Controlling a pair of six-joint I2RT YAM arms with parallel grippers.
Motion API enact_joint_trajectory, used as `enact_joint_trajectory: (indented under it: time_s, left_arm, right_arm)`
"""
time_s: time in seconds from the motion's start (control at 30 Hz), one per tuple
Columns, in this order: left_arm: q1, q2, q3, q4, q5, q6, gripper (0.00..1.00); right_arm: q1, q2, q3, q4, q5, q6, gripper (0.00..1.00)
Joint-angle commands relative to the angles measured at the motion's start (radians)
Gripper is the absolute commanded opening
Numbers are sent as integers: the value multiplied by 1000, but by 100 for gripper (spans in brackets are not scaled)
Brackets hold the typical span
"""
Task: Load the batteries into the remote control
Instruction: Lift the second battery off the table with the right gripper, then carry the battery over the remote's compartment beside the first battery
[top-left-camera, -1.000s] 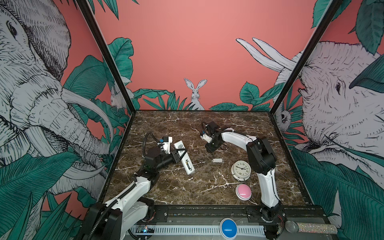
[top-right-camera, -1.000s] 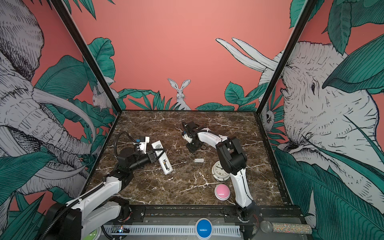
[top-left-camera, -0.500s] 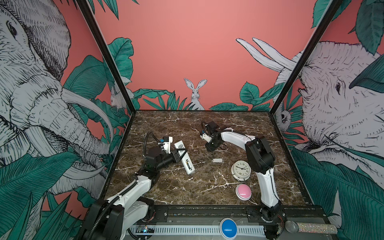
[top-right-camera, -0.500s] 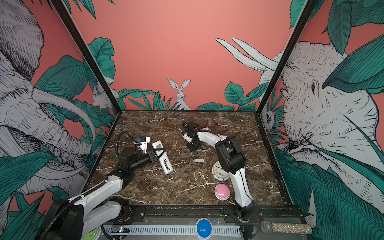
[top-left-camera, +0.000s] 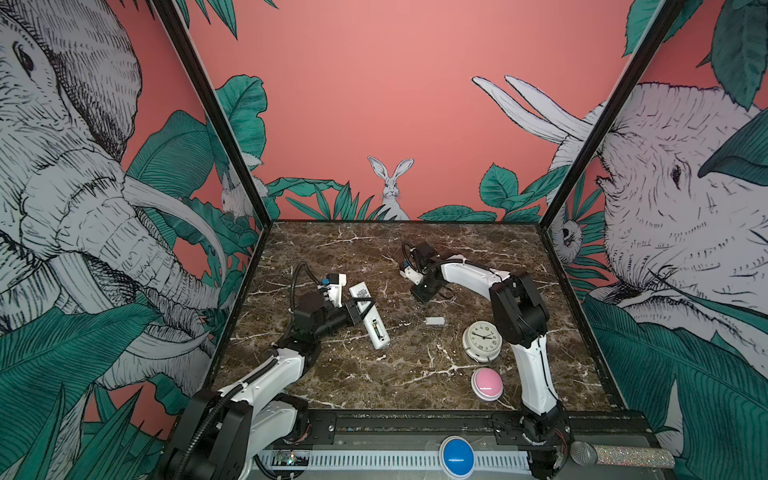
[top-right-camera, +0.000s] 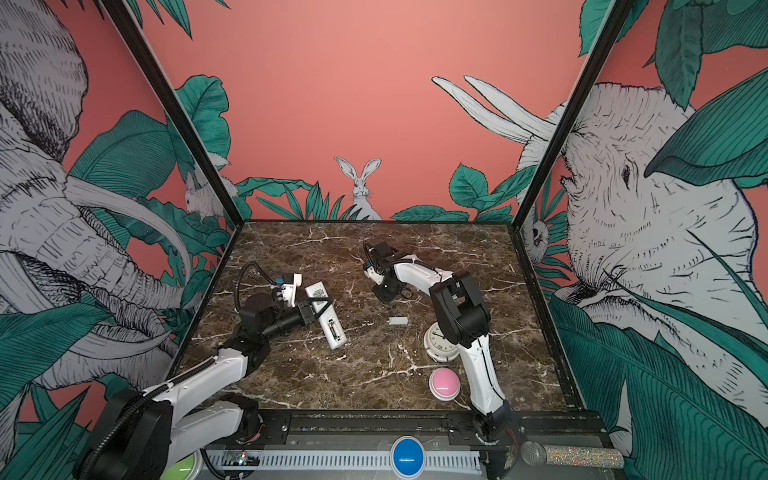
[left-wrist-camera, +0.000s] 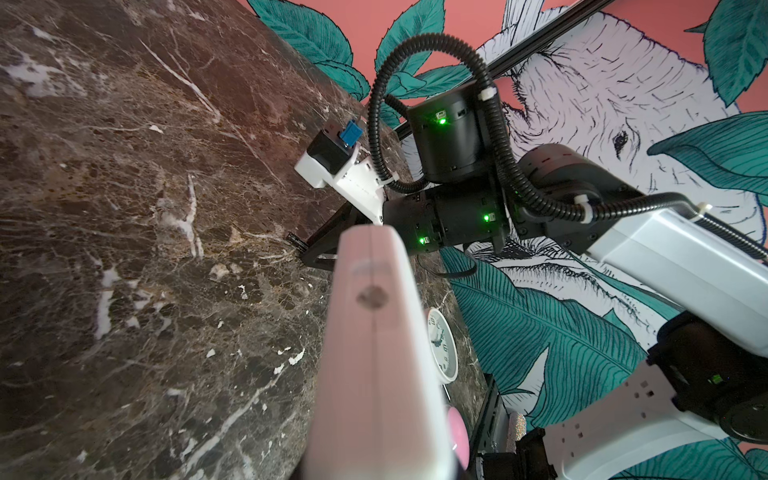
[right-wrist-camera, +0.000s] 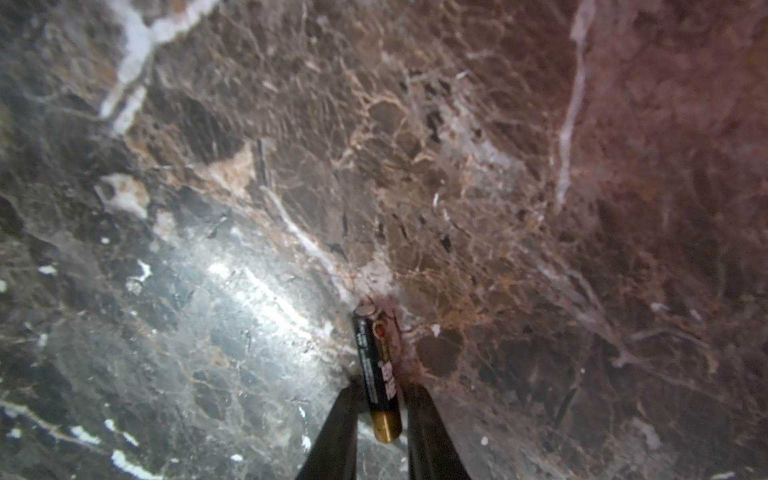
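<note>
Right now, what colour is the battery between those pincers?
Black battery with a gold end; best in right wrist view.

Hour numerals ring the clock (top-left-camera: 482, 341) face; the battery (right-wrist-camera: 376, 365)'s small print is too blurred to read

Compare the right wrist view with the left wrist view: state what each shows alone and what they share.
Right wrist only: a black, gold-ended battery, plainly seen on the marble between the fingers of the right tool. Left wrist only: the remote control, close and blurred, the right arm, a white clock, a pink button at its edge. Both: the marble table and the right tool.
</note>
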Motion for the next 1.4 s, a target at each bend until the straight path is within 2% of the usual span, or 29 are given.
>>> enact_joint_trajectory:
  time_s: [0.0,0.3,0.43,0.67,0.87,1.17,1.37]
  left_arm:
    - [8,-1,30,46,13,-4,0]
    - [10,9,24,67,11,-11,0]
    - [11,3,19,72,0,-18,0]
    - [11,3,14,96,-56,-33,0]
    - [13,60,5,193,-73,-82,0]
    - [13,138,3,313,-87,-137,0]
    - [14,149,0,332,-94,-145,0]
  right_arm:
    - [-5,38,4,-50,10,-21,19]
    - [-2,17,-10,-57,26,-26,8]
    - [1,-13,-34,-30,-12,-8,5]
    - [20,-115,-100,8,-63,57,3]
    - [55,-221,-154,6,-66,110,3]
    - [142,-384,-217,-25,-76,203,2]
    - [210,-444,-195,-79,-52,246,2]
